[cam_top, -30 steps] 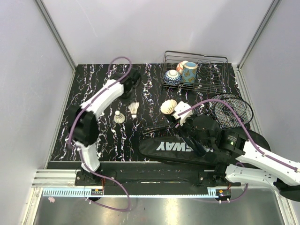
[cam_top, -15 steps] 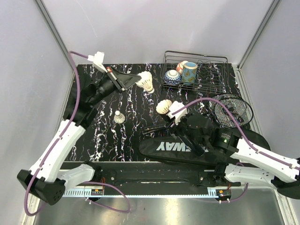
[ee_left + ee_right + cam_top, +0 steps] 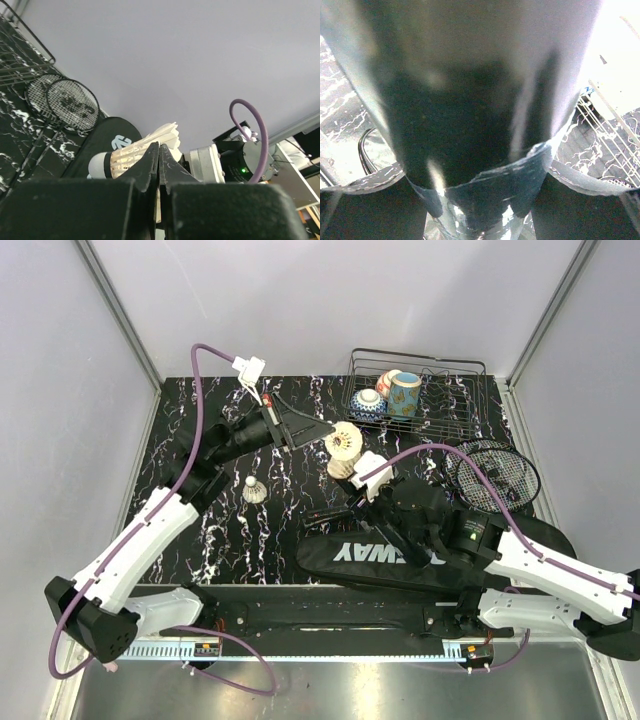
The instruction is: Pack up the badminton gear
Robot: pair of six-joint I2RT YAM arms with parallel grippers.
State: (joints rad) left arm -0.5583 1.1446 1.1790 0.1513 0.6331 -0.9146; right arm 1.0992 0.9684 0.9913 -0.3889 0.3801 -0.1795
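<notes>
Left end effector point(image 3: 325, 432) pinched shut on 1 shuttlecock point(image 3: 345, 442); right end effector point(image 3: 480, 210) clasps tube point(image 3: 470, 100). Outstanding: loose shuttlecock point(image 3: 254, 490) on bench point(image 3: 280, 525), racket point(image 3: 492, 475), bag point(image 3: 340, 555).

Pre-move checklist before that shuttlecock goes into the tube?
1. Left fingers shut on the shuttlecock: ok.
2. Right fingers around the tube: ok.
3. Shuttlecock lined up with the tube's upper end: close in the top view, cannot tell.
4. Room left in the tube: cannot tell.
5. Second shuttlecock packed: not ok, it lies loose.
6. Racket in the bag: not ok, it lies outside.
</notes>
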